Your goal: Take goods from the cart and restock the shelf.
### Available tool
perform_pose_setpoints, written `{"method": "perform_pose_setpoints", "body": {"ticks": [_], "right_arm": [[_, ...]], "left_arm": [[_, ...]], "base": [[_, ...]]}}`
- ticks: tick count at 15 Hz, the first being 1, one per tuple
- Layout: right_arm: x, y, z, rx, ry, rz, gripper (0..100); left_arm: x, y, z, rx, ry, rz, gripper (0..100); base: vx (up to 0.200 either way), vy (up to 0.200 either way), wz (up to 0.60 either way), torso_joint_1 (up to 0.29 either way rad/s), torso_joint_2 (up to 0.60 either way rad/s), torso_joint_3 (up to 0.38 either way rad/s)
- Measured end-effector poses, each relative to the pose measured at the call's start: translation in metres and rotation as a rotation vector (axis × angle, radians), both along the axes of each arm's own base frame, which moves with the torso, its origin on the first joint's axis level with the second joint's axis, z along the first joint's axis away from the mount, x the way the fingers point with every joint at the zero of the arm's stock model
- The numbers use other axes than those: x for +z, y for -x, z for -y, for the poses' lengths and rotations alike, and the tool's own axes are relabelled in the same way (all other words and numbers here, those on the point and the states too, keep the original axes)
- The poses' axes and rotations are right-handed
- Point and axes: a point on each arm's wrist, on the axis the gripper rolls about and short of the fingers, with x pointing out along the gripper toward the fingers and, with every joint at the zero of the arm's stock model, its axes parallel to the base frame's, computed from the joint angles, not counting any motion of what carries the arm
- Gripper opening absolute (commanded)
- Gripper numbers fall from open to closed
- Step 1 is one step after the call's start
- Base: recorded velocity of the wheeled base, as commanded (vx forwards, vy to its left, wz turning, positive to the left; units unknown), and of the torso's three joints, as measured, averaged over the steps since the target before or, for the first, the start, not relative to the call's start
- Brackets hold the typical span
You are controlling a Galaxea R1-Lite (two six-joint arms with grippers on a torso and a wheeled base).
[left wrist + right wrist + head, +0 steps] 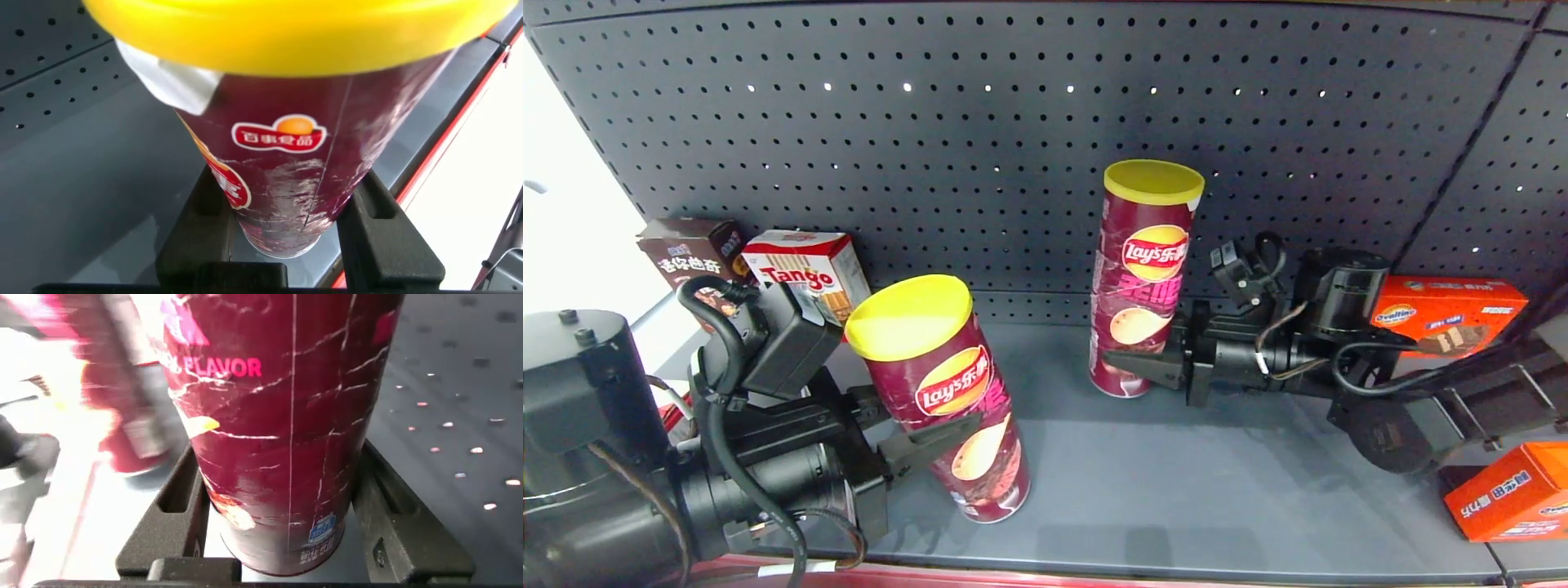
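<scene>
Two maroon chip cans with yellow lids are on the grey shelf point(1192, 482). The left can point(947, 400) leans near the shelf's front edge, and my left gripper point(931, 433) is shut on its lower half. In the left wrist view this can point(286, 163) sits between both fingers point(204, 241). The right can point(1143, 278) stands upright near the pegboard back wall. My right gripper point(1131, 363) is shut around its lower part. In the right wrist view that can point(286, 441) is between the fingers point(176, 506), which touch both its sides.
A brown box point(686, 253) and a white-and-red wafer box point(809, 269) stand at the back left. Orange boxes sit at the right point(1450, 314) and front right point(1511, 490). The perforated back wall point(1013, 122) is close behind; open shelf floor lies between and in front of the cans.
</scene>
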Motion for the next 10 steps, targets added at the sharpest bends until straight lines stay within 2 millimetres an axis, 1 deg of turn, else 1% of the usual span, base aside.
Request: {"method": "perform_pose_setpoints", "body": {"ticks": [2, 4, 6, 8, 10], "right_arm": [[0.004, 0.021, 0.002, 0.006, 0.009, 0.017, 0], [0.001, 0.045, 0.004, -0.024, 0.039, 0.025, 0], [-0.006, 0.07, 0.006, -0.013, 0.06, 0.014, 0], [-0.008, 0.085, 0.007, -0.013, 0.043, 0.046, 0], [-0.013, 0.096, 0.009, -0.011, 0.033, 0.062, 0]], "left_arm": [[0.0, -0.001, -0.001, 0.007, 0.0, 0.002, 0], [0.001, -0.002, -0.003, 0.018, 0.001, 0.004, 0], [0.001, -0.002, -0.004, 0.023, 0.001, 0.006, 0], [0.002, -0.003, -0.005, 0.031, 0.003, 0.009, 0], [0.003, -0.004, -0.006, 0.037, 0.003, 0.01, 0]], "base": [[0.0, 0.0, 0.0, 0.0, 0.0, 0.0], [0.0, 0.0, 0.0, 0.0, 0.0, 0.0], [0.0, 0.0, 0.0, 0.0, 0.0, 0.0], [0.0, 0.0, 0.0, 0.0, 0.0, 0.0], [0.0, 0.0, 0.0, 0.0, 0.0, 0.0]]}}
